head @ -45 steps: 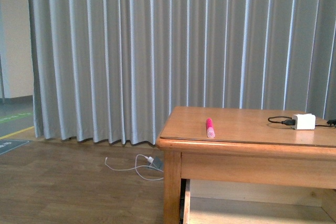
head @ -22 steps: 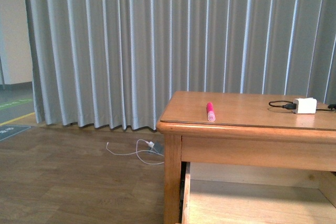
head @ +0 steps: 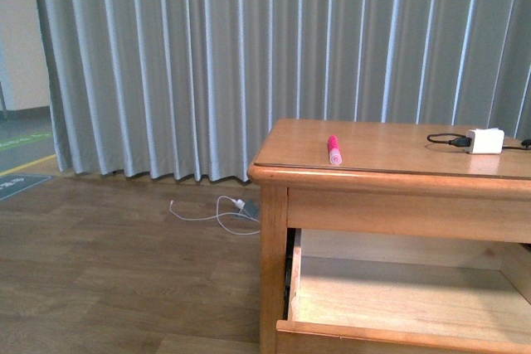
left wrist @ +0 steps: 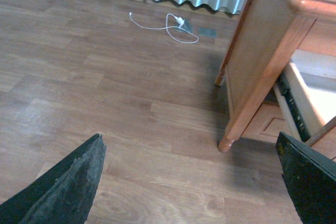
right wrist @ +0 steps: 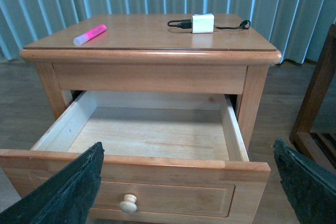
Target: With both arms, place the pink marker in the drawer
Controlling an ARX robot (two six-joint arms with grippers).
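Drawer (right wrist: 131, 163) open, empty. Marker (head: 333, 150) lies on table (head: 398, 159) near its front edge, ungrasped. Left gripper (left wrist: 189, 145) and right gripper (right wrist: 187, 148): jaws wide, holding nothing. Step: approach. Next: one arm must reach the marker.

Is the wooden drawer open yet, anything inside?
Open and empty: the honey-coloured wooden drawer is pulled out, pale floor bare; the bright pink marker lies on the wooden tabletop.

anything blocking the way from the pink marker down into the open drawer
Nothing visible does. The pink marker lies alone near the front edge of the tabletop. The drawer below it is pulled out with a bare floor. The white charger sits well apart on the same top.
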